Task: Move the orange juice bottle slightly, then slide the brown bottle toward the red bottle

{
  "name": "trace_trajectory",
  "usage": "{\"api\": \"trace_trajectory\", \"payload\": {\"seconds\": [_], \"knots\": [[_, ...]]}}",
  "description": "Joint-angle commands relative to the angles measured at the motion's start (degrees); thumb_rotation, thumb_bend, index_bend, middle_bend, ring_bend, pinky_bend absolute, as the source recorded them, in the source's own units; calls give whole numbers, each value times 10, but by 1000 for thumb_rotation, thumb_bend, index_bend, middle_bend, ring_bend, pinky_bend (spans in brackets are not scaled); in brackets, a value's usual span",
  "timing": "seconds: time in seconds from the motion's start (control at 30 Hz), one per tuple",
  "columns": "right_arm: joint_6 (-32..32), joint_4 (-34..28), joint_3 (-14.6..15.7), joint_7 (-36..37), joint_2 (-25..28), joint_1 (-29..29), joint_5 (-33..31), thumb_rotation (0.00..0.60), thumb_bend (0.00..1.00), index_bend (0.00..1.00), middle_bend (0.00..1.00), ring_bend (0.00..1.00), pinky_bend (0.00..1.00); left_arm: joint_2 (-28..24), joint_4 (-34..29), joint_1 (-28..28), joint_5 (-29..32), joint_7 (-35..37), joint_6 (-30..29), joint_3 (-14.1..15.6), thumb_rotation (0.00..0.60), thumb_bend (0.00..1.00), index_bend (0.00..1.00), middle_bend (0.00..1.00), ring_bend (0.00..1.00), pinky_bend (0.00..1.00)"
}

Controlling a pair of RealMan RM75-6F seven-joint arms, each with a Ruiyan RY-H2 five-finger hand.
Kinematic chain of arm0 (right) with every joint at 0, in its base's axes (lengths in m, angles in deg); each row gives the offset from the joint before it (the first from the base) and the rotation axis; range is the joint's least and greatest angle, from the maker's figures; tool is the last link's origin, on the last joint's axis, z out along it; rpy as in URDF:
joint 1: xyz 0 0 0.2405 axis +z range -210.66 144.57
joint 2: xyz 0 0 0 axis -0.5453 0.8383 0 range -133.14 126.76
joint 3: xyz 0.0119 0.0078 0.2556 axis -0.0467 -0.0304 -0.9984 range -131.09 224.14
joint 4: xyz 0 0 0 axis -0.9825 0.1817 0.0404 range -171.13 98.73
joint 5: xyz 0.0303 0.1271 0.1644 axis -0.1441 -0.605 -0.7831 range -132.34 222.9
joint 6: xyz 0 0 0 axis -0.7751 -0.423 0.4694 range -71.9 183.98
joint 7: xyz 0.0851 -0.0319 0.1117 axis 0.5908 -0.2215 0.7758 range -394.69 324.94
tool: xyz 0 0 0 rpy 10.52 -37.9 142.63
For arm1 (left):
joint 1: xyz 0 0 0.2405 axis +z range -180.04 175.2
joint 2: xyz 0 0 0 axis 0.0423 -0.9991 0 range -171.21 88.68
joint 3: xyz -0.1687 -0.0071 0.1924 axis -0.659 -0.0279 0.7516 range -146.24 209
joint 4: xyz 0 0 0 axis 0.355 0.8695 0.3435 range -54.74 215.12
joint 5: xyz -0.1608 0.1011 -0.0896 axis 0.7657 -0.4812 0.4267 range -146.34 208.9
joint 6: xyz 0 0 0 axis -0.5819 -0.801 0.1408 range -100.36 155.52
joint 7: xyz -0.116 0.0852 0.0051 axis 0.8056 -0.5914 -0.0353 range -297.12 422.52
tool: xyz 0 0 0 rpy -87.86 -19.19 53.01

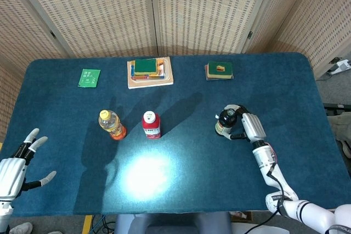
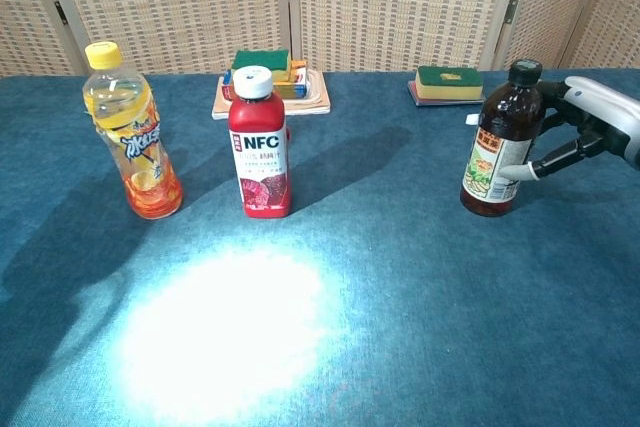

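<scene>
Head view: the brown bottle (image 1: 225,121) stands upright on the blue table (image 1: 66,108), well apart from the red bottle (image 1: 151,124), with the orange juice bottle (image 1: 112,124) near the red one on its far side. The right hand (image 1: 247,126) lies against the brown bottle, fingers curved around it; the contact points are partly hidden behind the bottle. The left hand (image 1: 15,167) hovers over the table's left side, fingers spread, holding nothing, its wrist cut off by the frame edge.

Chest view: the right hand (image 2: 590,132) is cropped at the frame edge; one fingertip touches the brown bottle (image 2: 500,143) label. The red bottle (image 2: 259,144) and orange juice bottle (image 2: 132,132) stand upright. The left hand does not appear.
</scene>
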Motion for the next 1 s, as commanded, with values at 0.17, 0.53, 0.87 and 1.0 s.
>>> {"api": "trace_trajectory", "payload": {"seconds": [0.17, 0.53, 0.87, 1.0], "knots": [[5, 37, -1, 12, -20, 6, 0, 600, 109, 275, 233, 139, 292, 0, -1, 1, -1, 3, 3, -1, 600, 143, 164, 23, 131, 373], [1, 70, 1, 25, -39, 11, -5, 600, 110, 275, 235, 140, 292, 0, -1, 2, -3, 4, 6, -2, 600, 143, 163, 23, 131, 373], [-7, 101, -3, 46, -64, 17, -11, 600, 123, 294, 338, 242, 337, 0, 1, 3, -1, 4, 10, -3, 600, 144, 163, 23, 131, 373], [18, 117, -9, 52, -80, 18, -6, 600, 177, 405, 456, 374, 466, 1, 3, 2, -1, 3, 13, -3, 600, 143, 164, 23, 131, 373]]}}
